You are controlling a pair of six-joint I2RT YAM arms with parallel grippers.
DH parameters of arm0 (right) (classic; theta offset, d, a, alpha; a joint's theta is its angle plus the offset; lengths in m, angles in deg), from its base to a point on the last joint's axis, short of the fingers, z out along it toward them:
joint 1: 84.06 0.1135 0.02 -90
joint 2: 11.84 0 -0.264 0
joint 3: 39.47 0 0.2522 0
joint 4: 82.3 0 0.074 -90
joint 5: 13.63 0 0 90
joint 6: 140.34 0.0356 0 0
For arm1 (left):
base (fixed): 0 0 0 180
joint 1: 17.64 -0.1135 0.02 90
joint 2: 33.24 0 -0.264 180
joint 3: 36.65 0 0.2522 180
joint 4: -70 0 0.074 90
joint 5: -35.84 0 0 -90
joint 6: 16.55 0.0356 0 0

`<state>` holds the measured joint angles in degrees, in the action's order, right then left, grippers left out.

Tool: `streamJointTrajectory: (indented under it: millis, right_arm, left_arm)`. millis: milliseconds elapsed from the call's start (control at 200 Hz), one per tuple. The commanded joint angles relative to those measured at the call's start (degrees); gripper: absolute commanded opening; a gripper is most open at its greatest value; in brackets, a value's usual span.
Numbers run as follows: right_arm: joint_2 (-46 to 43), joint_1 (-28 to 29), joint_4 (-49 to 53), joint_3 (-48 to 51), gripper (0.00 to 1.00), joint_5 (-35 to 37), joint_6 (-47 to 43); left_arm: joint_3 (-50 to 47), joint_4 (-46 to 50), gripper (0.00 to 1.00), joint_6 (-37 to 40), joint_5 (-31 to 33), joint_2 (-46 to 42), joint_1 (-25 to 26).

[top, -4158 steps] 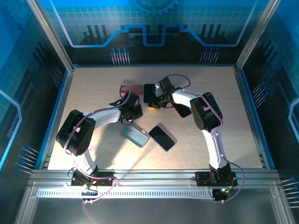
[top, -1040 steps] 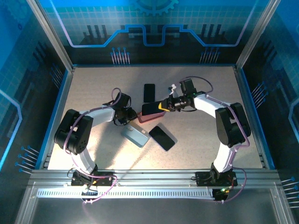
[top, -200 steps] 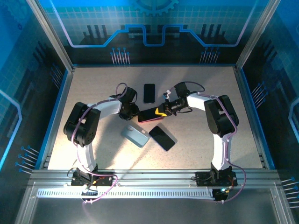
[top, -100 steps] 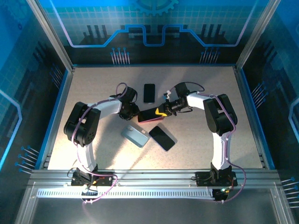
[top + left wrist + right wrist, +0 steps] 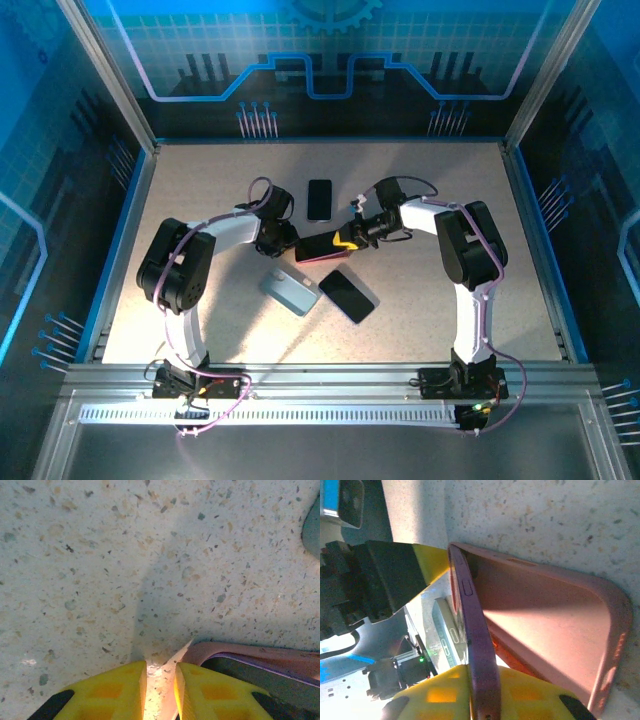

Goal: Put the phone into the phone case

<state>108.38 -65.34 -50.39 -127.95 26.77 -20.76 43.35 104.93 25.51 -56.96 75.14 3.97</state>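
Holding the phone [image 5: 474, 630] by its raised end, my right gripper [image 5: 487, 700] is closed on it with 1 finger on each face. The phone stands tilted over the pink case [image 5: 545, 615]. Its far end is down at the case's far end wall and its near end is up, well clear of the floor of the case. I judge this is deliberate: the far end goes under the lip first, and the rest can then hinge down.

My left gripper [image 5: 160, 672] is nearly closed, with a slim gap and nothing in it that I can see. It is set low on the table [image 5: 100, 555] at the far corner of the case, and 1 finger appears to touch that corner. I read it as a stop, so the case cannot slide away under the push.

Edges: the phone's long side runs close along 1 side wall, so alignment looks fair. The near rim of the case has yet to be cleared. 1 of my right fingers lies on the cavity side of the phone, so the phone cannot lie flat until I let go or shift.

Room: a 2nd phone [image 5: 319, 198] lies near, behind the case. A 3rd phone [image 5: 347, 295] and a light blue case [image 5: 290, 292] lie on the near side, apart from it. The table to the right of my right arm is open for backing out.
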Motion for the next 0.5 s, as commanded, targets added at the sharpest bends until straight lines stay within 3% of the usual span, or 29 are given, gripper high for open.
streamJointTrajectory:
  millis: [0, 490]
  right_arm:
    - [2.7, 0.9, 3.5, 0.0, 0.19, 7.7, 0.2]
    - [1.8, 1.6, 9.2, -4.2, 0.31, 11.4, -1.0]
  left_arm:
    - [-0.2, -9.5, 0.24, -0.5, -4.0, 2.6, 1.3]
    - [-0.7, -10.6, 0.24, -0.4, -4.6, 2.6, 1.2]
